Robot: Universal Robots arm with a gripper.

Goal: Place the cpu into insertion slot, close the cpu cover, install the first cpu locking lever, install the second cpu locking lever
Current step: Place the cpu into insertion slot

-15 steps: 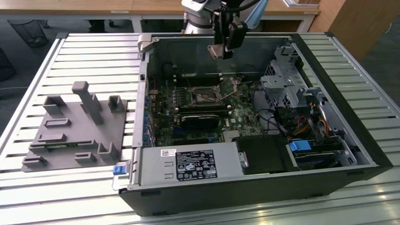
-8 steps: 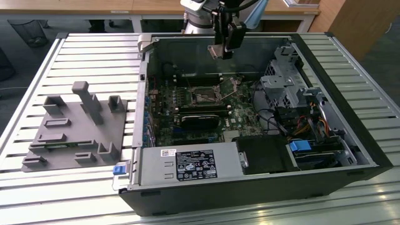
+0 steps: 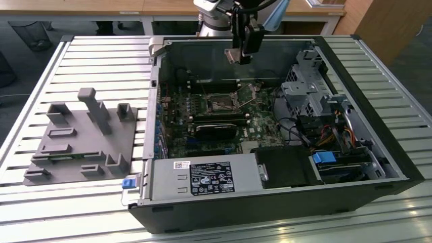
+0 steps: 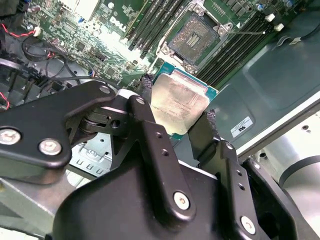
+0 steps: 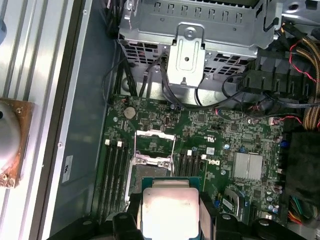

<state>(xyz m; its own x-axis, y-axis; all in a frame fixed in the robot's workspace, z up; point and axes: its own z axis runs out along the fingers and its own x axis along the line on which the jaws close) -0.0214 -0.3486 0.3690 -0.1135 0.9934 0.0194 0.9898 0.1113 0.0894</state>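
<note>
- Cpu (image 4: 181,102) is held by the gripper (image 4: 176,116). Its two black fingers (image 4: 146,112) are closed against opposite sides of the chip, and the pale metal top is left uncovered, as is seen in both wrist views.
- The chip is carried in the air inside the open computer case (image 3: 270,207), above the motherboard (image 5: 210,125) and not touching it.
- Beyond the chip, the insertion slot (image 4: 192,37) is seen on the board, between the rows of long memory slots (image 4: 152,22). Its contact field is exposed and nothing is seated in it.
- The chip is judged to be light, thin and stiff, with a smooth top that may slip and a fragile underside. It is best taken by its edges only, with modest force, and kept level.
- Farther off, a grey fixture (image 3: 81,136) is seen on the slatted table (image 3: 101,55), beside the case and toward the table edge at the exterior view's left.
</note>
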